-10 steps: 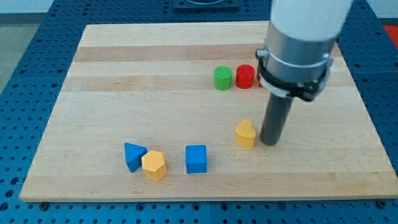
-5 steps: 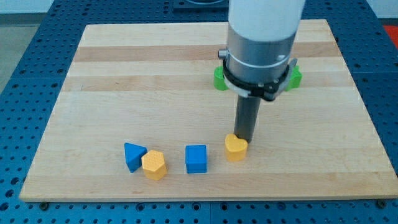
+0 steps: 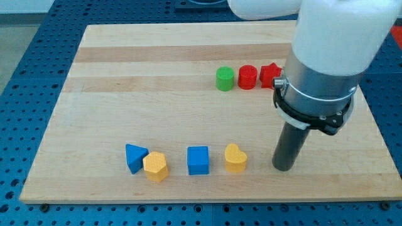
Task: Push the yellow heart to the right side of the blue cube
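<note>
The yellow heart (image 3: 235, 158) lies on the wooden board (image 3: 144, 81) near the view's bottom, just right of the blue cube (image 3: 198, 160) with a small gap between them. My tip (image 3: 283, 168) rests on the board to the right of the heart, about a block's width away and not touching it. The rod stands upright under the large white and grey arm body.
A blue triangular block (image 3: 135, 157) and a yellow hexagonal block (image 3: 155, 166) touch each other left of the cube. A green cylinder (image 3: 225, 79), a red cylinder (image 3: 247, 77) and a red star-like block (image 3: 271, 75) form a row higher up, partly behind the arm.
The heart slid down and left to sit beside the blue cube. My tip then pulled away from it, moving to the right and slightly down.
</note>
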